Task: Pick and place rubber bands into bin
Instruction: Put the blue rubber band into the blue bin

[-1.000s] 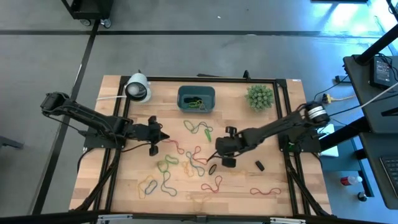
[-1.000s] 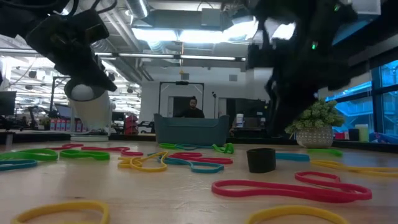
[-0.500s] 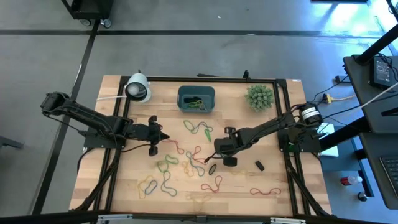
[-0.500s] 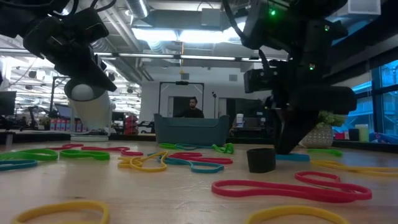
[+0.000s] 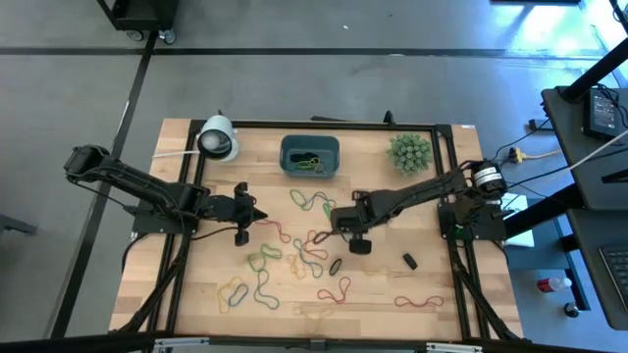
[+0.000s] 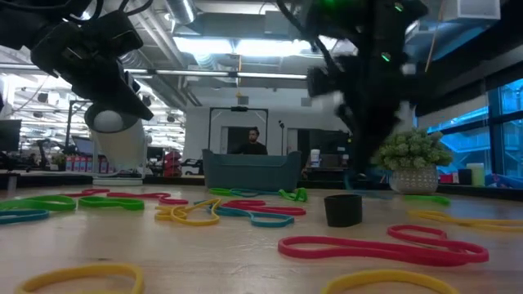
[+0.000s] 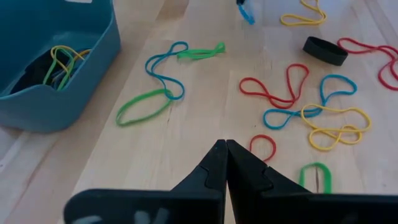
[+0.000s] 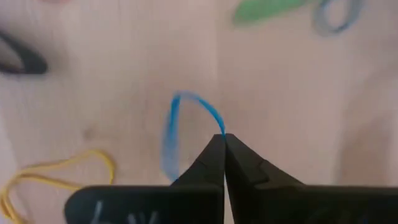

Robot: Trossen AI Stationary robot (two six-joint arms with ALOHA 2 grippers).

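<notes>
Your right tool has its two dark fingers pinched together on a thin blue rubber band, which hangs from the tips as a limp, narrow loop above the pale wood. Seen from overhead, that tool sits near the middle of the worktop, just short of the bin.

Most rubber bands lie loose and twisted across the centre and near edge of the worktop: red, yellow, green and blue loops, some in figure-eights, several overlapping. One flat black ring lies among them.

You'll find the bin, a smooth teal plastic tub with rounded corners, at the middle of the far edge; a few yellow and green bands already lie inside it.

Your left tool is clenched tight with nothing between its fingers, hovering over a red rubber band towards the left side of the worktop.

A white cylinder lies near the far left corner, and a spiky green ball plant stands near the far right corner.
</notes>
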